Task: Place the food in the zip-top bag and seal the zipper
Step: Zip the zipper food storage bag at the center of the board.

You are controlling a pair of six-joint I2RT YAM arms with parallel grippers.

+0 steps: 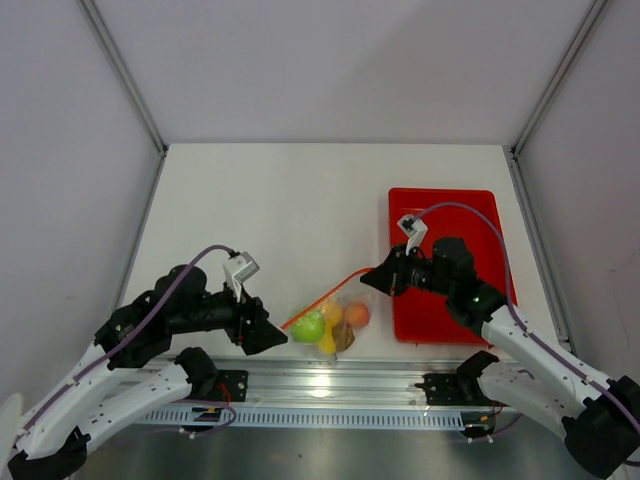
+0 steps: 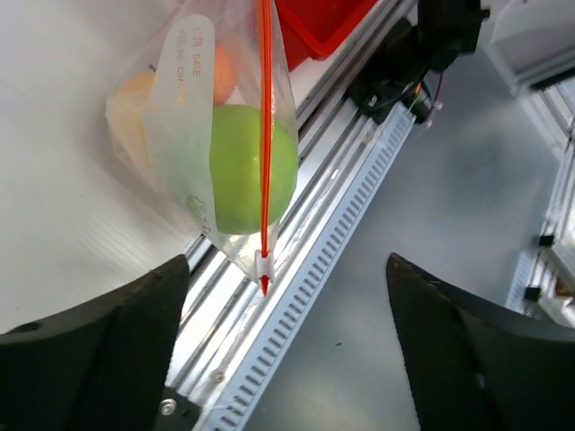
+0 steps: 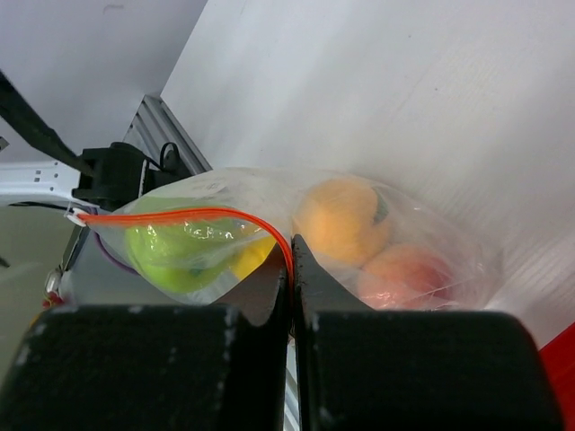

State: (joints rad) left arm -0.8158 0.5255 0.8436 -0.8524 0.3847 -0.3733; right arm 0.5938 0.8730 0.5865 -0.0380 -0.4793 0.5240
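Two wrist views show what the top one hides: the right claw clamped on the zipper, the left claw spread wide, the zipper's end untouched between its fingers.

Left wrist view: the zip-top bag runs out past the top edge, so we cannot see its upper part or where the zipper ends on that side. The print on the bag's white label panel is faint and only partly readable. Of the red tray, only a corner is in frame.

Right wrist view: the zipper's near end vanishes between the pressed-together fingers of the right gripper. The yellow pear is mostly hidden behind them.

Top view: the brownish piece is partly covered by other fruit, and we cannot tell its shape. The bag's clear film barely registers here.
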